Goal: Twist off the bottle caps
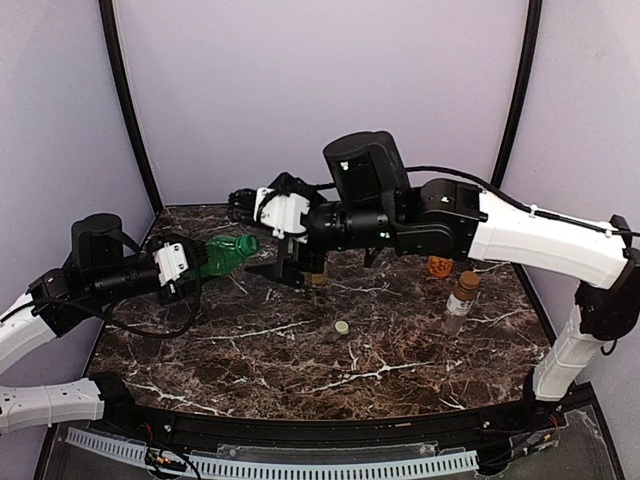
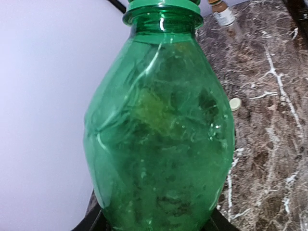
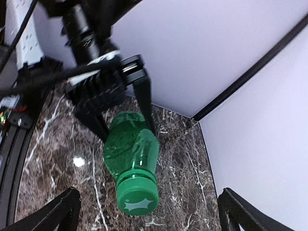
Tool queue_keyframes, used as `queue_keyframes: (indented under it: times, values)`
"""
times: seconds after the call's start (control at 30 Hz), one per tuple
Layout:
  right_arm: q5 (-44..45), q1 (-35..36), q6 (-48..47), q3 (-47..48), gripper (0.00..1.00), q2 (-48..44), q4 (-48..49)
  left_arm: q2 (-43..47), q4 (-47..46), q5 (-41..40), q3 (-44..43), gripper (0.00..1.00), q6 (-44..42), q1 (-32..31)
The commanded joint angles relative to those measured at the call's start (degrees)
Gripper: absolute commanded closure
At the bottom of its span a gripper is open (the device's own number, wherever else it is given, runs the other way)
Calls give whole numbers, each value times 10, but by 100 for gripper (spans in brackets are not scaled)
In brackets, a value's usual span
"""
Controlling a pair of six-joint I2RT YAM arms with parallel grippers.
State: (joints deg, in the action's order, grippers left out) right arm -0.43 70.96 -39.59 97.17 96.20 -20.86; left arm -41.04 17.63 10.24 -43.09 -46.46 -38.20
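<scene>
Filling view: green bottle (image 2: 159,134); pale cap (image 2: 235,104) beyond

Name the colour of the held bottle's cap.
Green plastic cap on green plastic bottle; clearest in right wrist view.

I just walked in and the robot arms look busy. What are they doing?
The left gripper holds a green bottle sideways in the air, above the table. Its cap is on and points at the right gripper. That gripper is wide open around the cap, not touching it. A loose cap lies on the table, and a slim bottle stands off to the right.
</scene>
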Motion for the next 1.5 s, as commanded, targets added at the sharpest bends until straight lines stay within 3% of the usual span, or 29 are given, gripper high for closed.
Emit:
queue_keyframes:
  times: [0.0, 0.13, 0.2, 0.33, 0.53, 0.7, 0.9, 1.07, 1.13, 1.2, 1.3, 1.47]
  values:
    - [-17, -42, 306, 25, 1, -22, 79, -2, -144, -152, 30, 99, -39, -3]
    - [-84, -89, 581, 35, 4, 4, 92, -8, -230, -215, 50, 99, -97, -3]
    - [-111, -101, 661, 41, 4, 24, 93, -11, -260, -229, 57, 99, -118, -4]
    - [-147, -103, 702, 83, 5, 68, 86, -12, -287, -243, 69, 99, -152, -5]
    - [-168, -103, 711, 112, 26, 98, 88, -14, -296, -249, 75, 99, -171, -6]
    - [-171, -103, 710, 108, 47, 101, 90, -17, -297, -249, 75, 99, -176, -8]
    - [-176, -103, 710, 109, 60, 105, 93, -20, -297, -245, 76, 99, -178, -10]
    - [-183, -102, 710, 109, 83, 107, 91, -19, -296, -247, 74, 99, -176, -10]
    - [-182, -103, 703, 110, 100, 107, 85, -20, -294, -246, 72, 99, -174, -11]
    - [-187, -102, 684, 114, 100, 105, 75, -19, -288, -245, 70, 99, -167, -12]
    - [-225, -100, 611, 119, 100, 99, 66, -15, -246, -228, 58, 99, -147, -11]
    - [-291, -57, 306, 63, 100, 41, 58, -9, -105, -114, 24, 99, -82, -12]
